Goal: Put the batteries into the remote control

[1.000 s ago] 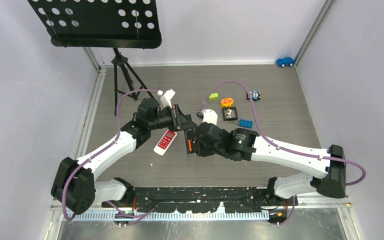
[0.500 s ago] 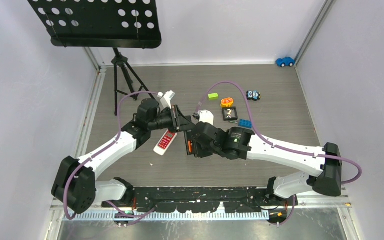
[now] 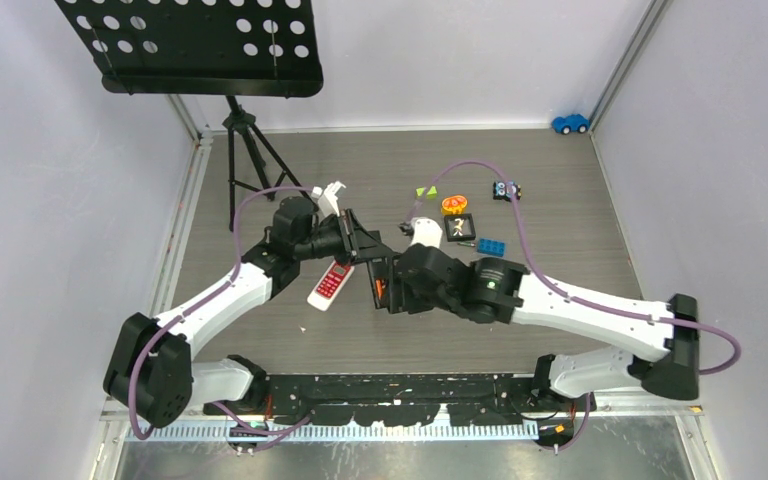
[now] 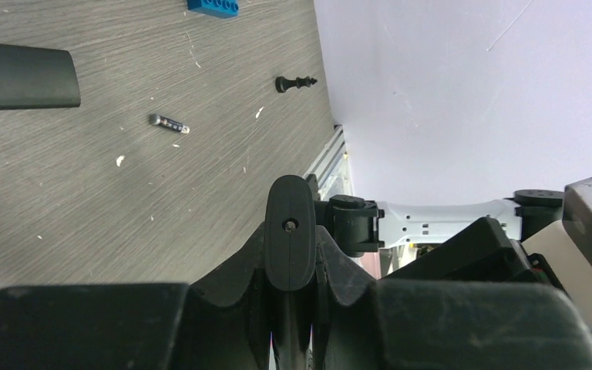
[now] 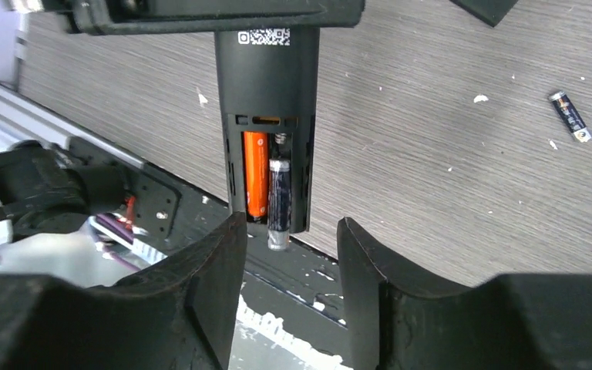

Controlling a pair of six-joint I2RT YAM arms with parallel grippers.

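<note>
The open battery bay of the black remote (image 5: pixel 266 77) is being shown most clearly by the right wrist view, with an orange battery (image 5: pixel 255 173) and a dark battery (image 5: pixel 279 196) lying side by side in it, the dark one protruding past the bay's end. A grey wood-grain table (image 5: pixel 432 169) is being enclosed by pale walls, with a loose battery (image 5: pixel 570 116) lying on it well apart from the remote. The remote is being clamped by the left gripper (image 4: pixel 290 231), and its bay end is being flanked by the parted fingers of the right gripper (image 5: pixel 291 227).
</note>
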